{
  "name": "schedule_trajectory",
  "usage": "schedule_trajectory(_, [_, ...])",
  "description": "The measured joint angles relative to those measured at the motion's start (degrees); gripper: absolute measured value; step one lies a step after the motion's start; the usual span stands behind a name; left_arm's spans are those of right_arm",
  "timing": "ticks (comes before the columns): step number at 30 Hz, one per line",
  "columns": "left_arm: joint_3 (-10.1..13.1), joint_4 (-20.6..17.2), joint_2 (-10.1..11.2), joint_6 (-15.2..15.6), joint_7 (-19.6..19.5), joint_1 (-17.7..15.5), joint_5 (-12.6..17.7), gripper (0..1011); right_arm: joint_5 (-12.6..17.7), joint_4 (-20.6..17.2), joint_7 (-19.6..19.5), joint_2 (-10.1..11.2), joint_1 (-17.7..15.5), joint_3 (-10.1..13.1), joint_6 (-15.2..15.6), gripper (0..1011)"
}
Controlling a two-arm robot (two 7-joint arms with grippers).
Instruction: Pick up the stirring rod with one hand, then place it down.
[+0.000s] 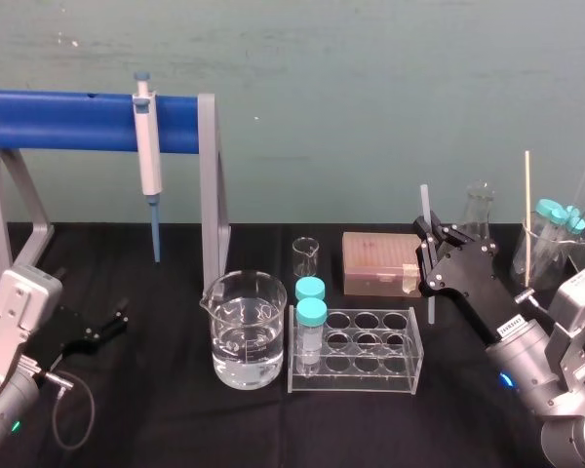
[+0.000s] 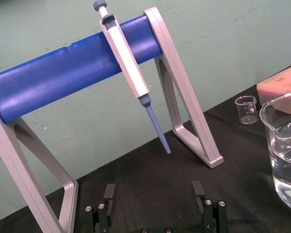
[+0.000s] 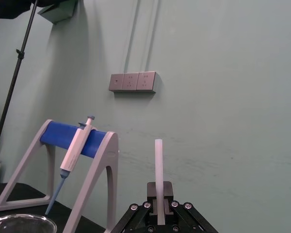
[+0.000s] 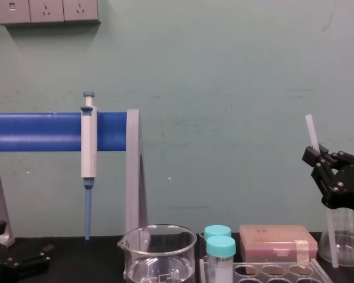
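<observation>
The stirring rod [image 1: 426,210] is a thin translucent white stick that stands nearly upright just right of the tube rack. My right gripper [image 1: 427,250] is shut on it around its upper part. In the chest view the stirring rod [image 4: 311,132] sticks up above the right gripper [image 4: 319,158], and its lower part runs down in front of a flask. The right wrist view has the stirring rod [image 3: 158,170] rising from between the shut fingers [image 3: 166,190]. My left gripper [image 1: 112,322] rests low at the table's left, open and holding nothing, its fingers [image 2: 109,194] wide apart.
A white-and-grey pipette [image 1: 148,156] hangs on the blue-barred stand [image 1: 78,119]. A water-filled beaker [image 1: 244,330], a clear rack [image 1: 370,356] with two teal-capped tubes [image 1: 312,317], a small beaker [image 1: 305,255] and a tip box [image 1: 380,263] fill the middle. A flask [image 1: 479,210] and a beaker of tubes [image 1: 551,244] stand far right.
</observation>
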Motion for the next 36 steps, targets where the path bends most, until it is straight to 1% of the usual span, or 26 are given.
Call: schedule_trajectory(36, [0.0, 0.0, 0.0, 0.0, 0.0, 0.0, 0.0, 1000, 0.0, 0.0, 0.0, 0.0, 0.0, 0.0, -0.1, 72])
